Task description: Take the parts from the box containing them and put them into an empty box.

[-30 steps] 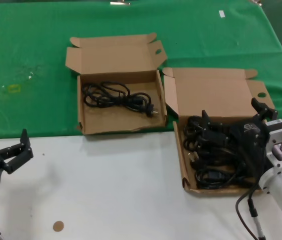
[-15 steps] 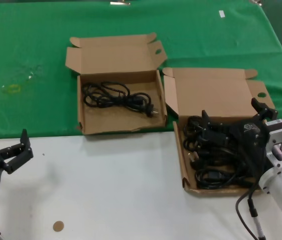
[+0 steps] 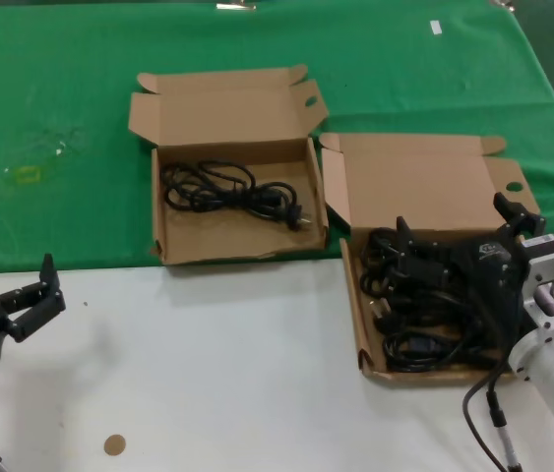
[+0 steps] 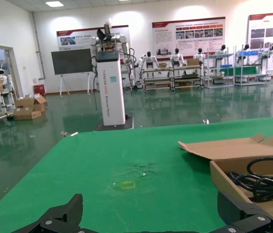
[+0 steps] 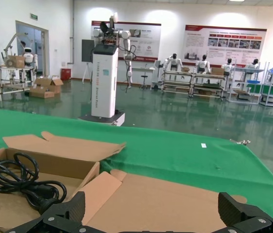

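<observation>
The box containing them (image 3: 358, 320) sits at the right, lid (image 5: 165, 204) folded back, with several black cords, the parts (image 3: 404, 310), piled inside. My right gripper (image 3: 459, 224) hangs open just above that pile with nothing between its fingers; its fingertips (image 5: 71, 208) frame the lid in the right wrist view. The other box (image 3: 237, 248), at centre left with a wavy front rim, holds one looped cord (image 3: 232, 192), also seen as a coil (image 5: 15, 182) and a loop (image 4: 264, 179). My left gripper (image 3: 29, 298) stays open over the white table at front left.
Both boxes rest partly on a green cloth (image 3: 60, 98) covering the far half; the near half is white tabletop (image 3: 208, 374). A small brown disc (image 3: 113, 444) lies near the front edge. A yellowish mark (image 3: 26, 175) shows on the cloth at left.
</observation>
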{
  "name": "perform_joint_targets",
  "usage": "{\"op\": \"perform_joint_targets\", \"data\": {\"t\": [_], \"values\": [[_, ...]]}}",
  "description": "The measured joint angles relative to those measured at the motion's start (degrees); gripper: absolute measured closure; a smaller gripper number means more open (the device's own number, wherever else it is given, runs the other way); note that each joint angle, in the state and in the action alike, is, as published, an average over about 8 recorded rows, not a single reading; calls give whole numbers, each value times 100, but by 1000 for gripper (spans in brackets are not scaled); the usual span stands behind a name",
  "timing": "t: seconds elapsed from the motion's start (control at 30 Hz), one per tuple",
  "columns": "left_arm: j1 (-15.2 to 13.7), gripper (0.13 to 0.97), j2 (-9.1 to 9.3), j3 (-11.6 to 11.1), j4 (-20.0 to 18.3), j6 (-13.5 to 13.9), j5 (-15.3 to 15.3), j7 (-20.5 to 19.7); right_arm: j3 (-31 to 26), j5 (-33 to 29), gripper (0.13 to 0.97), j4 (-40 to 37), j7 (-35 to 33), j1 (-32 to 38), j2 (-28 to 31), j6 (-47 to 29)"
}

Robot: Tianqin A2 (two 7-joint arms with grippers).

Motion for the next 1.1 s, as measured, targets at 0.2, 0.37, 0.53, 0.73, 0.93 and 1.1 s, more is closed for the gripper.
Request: {"op": "perform_joint_targets", "data": {"t": [0.2, 0.37, 0.53, 0.73, 0.93, 1.1], "values": [[0, 132, 0, 0, 0, 0, 0, 0, 0, 0, 129, 0, 0, 0, 0, 0], [0, 132, 0, 0, 0, 0, 0, 0, 0, 0, 129, 0, 0, 0, 0, 0], [0, 132, 0, 0, 0, 0, 0, 0, 0, 0, 129, 0, 0, 0, 0, 0], [0, 132, 0, 0, 0, 0, 0, 0, 0, 0, 129, 0, 0, 0, 0, 0], [0, 132, 0, 0, 0, 0, 0, 0, 0, 0, 129, 0, 0, 0, 0, 0], [0, 132, 0, 0, 0, 0, 0, 0, 0, 0, 129, 0, 0, 0, 0, 0]]}}
